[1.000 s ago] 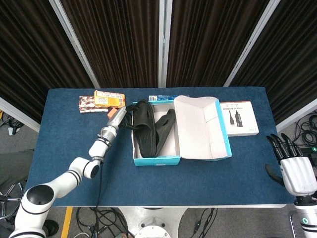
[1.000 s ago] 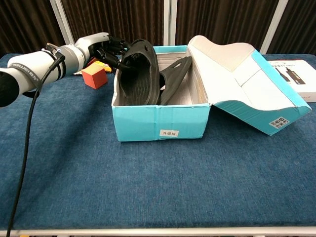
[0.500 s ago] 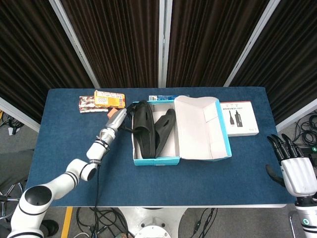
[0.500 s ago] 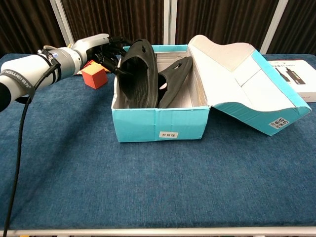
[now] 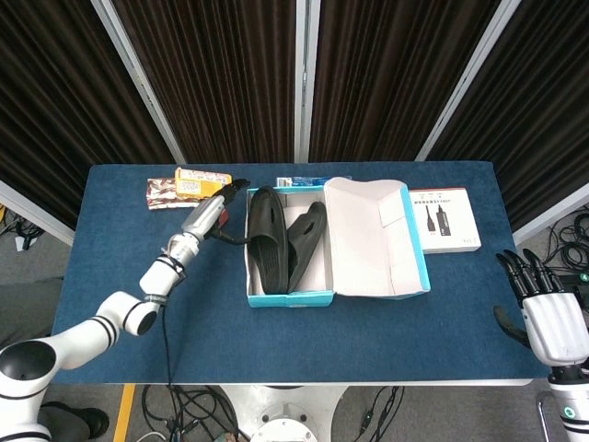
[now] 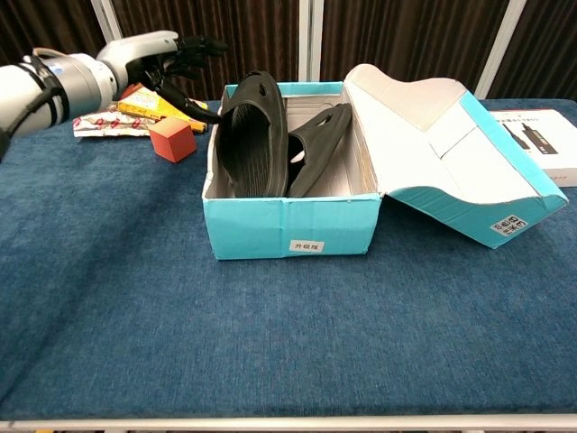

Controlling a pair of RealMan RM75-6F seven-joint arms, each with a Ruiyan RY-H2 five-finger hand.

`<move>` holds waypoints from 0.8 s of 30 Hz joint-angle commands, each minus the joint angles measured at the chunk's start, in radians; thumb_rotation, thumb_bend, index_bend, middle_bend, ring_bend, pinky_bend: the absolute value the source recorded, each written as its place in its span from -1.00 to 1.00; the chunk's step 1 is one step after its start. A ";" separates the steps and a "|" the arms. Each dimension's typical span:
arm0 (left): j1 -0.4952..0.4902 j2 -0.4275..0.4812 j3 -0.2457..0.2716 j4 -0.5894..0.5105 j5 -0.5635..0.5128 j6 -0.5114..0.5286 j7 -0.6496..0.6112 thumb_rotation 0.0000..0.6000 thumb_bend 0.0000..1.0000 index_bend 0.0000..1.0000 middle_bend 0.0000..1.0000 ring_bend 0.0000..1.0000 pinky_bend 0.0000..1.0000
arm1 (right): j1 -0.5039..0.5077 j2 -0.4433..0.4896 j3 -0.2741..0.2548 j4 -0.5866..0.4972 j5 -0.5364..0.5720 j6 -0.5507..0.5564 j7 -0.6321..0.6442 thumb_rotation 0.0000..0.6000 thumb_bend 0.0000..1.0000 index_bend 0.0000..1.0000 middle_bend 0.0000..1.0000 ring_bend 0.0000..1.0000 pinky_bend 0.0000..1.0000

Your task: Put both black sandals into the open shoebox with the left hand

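Note:
Both black sandals stand on edge inside the teal shoebox [image 5: 290,297] [image 6: 293,230]. The left sandal [image 5: 267,235] [image 6: 257,135] leans on the box's left wall, and the right sandal [image 5: 308,239] [image 6: 317,149] leans beside it. My left hand [image 5: 216,208] [image 6: 162,61] hovers just left of the box's back corner with fingers spread and nothing in it. One fingertip reaches close to the left sandal's rim; whether it touches is unclear. My right hand [image 5: 548,313] rests off the table's right front corner with fingers apart and nothing in it.
The box's white-lined lid [image 5: 373,235] [image 6: 442,153] lies open to the right. An orange cube [image 6: 173,140] and snack packs [image 5: 189,187] [image 6: 126,113] sit below the left hand. A white carton [image 5: 444,219] lies at the right.
My left hand has let go of the left sandal and risen up and to the left, fingers spreading. The sandal stays leaning in the box. The right hand has not moved.

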 commanded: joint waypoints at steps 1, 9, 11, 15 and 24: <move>0.020 0.098 0.006 -0.108 0.030 0.029 0.004 1.00 -0.91 -0.87 -1.00 -1.00 -0.85 | 0.001 0.000 0.000 -0.001 -0.001 0.000 -0.002 1.00 -0.52 -0.85 -0.80 -0.91 -0.56; 0.000 0.205 0.015 -0.320 0.080 0.050 0.109 0.88 -0.86 -0.61 -0.79 -0.97 -0.81 | 0.004 -0.006 -0.001 -0.004 -0.006 -0.004 -0.006 1.00 -0.51 -0.85 -0.80 -0.91 -0.56; -0.023 0.202 0.025 -0.339 0.082 0.018 0.156 0.60 -0.83 -0.60 -0.76 -0.95 -0.81 | 0.002 -0.005 -0.002 -0.005 -0.007 -0.001 -0.008 1.00 -0.52 -0.85 -0.80 -0.91 -0.55; -0.061 0.161 0.024 -0.333 0.063 -0.014 0.238 0.28 -0.80 -0.59 -0.72 -0.94 -0.81 | -0.004 0.000 -0.002 -0.005 -0.005 0.006 -0.006 1.00 -0.52 -0.85 -0.80 -0.91 -0.56; -0.141 0.105 0.024 -0.278 -0.022 -0.106 0.489 -0.06 -0.78 -0.58 -0.70 -0.94 -0.81 | -0.008 -0.002 -0.004 0.004 -0.004 0.011 0.007 1.00 -0.51 -0.85 -0.80 -0.91 -0.56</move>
